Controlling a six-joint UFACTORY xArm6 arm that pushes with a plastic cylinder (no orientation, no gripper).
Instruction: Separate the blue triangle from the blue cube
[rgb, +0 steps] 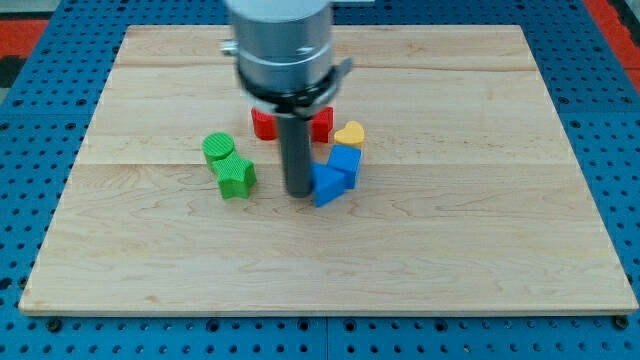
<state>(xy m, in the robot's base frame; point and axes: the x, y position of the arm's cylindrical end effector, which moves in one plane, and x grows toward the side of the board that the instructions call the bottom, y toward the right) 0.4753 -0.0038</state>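
Note:
The blue triangle (327, 186) lies near the board's middle, touching the blue cube (346, 163), which sits just up and to its right. My tip (298, 192) is at the triangle's left edge, touching it or nearly so. The dark rod rises from there to the arm's grey body at the view's top.
A yellow heart (350, 134) sits just above the blue cube. Two red blocks (263, 123) (322, 122) lie behind the rod, partly hidden. A green cylinder (218, 148) and a green star (236, 177) lie to the left. The wooden board (480, 230) ends at a blue pegboard.

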